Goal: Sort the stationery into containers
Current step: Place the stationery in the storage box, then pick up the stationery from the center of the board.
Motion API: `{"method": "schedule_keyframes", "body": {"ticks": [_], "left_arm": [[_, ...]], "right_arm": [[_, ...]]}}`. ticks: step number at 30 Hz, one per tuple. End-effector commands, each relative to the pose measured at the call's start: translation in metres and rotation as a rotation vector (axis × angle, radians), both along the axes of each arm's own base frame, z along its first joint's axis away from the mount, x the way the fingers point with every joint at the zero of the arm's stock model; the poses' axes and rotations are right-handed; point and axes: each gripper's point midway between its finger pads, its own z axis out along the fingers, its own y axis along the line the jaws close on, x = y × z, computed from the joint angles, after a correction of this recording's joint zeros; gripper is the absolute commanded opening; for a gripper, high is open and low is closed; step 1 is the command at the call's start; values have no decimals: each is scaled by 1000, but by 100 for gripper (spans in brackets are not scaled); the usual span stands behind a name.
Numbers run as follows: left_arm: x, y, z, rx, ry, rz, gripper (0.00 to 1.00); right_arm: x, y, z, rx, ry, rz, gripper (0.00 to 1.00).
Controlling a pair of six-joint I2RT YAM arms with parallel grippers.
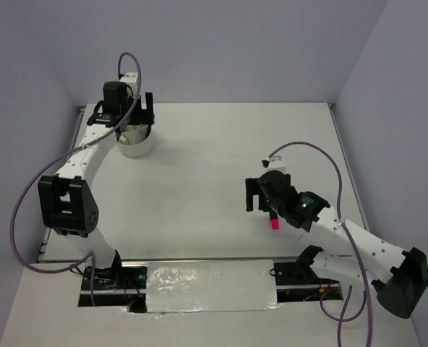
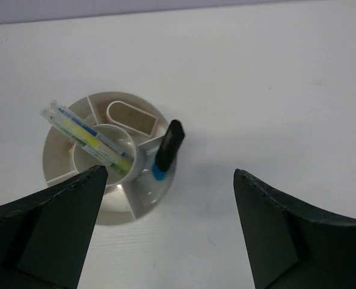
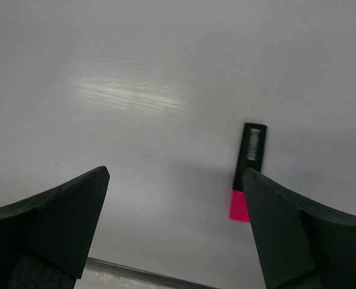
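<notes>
The round white cup [image 1: 143, 148] with inner dividers stands at the far left of the table. In the left wrist view the cup [image 2: 147, 198] holds a blue-and-black marker [image 2: 168, 147] leaning in a side compartment. Thin yellow-green sticks [image 2: 89, 136] lean in its centre, and a white eraser [image 2: 133, 115] sits in a far compartment. My left gripper [image 1: 134, 116] hangs above the cup, open and empty [image 2: 169, 229]. A pink highlighter [image 1: 273, 223] lies on the table at the right. My right gripper [image 1: 259, 199] is open above it, with the highlighter [image 3: 250, 162] beside the right finger [image 3: 298, 241].
A shiny silver strip [image 1: 207, 285] runs along the near table edge between the arm bases. Grey walls close the table at the back and sides. The white table top [image 1: 199, 181] stretches between the two grippers.
</notes>
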Motion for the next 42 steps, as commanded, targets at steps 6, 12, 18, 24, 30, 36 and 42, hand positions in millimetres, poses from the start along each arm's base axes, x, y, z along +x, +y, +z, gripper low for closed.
{"method": "schedule_keyframes", "body": {"ticks": [6,12,18,24,30,36,42], "left_arm": [[-105,-55,123,-322,-74,-150,99],[-190,-61,72,-376,-51,-212,99],[-213,-56,18,-351,48,-198,99],[-219,-64,21,-376,41,-244,99],[-224,-67,22,-387,34,-260,99],[-247,-102,22,-573,85,-410,99],[-262,-148,47,-789,156,-504,99]], "right_arm": [[-3,-46,-55,-58,245,-214,95],[-4,-54,-84,-50,367,-270,88],[-18,-52,-113,-57,503,-274,79],[-29,-45,-134,-52,619,-273,73],[-37,-41,-153,-47,658,-280,32],[-21,10,-129,5,496,-80,8],[-22,110,-37,29,115,278,4]]}}
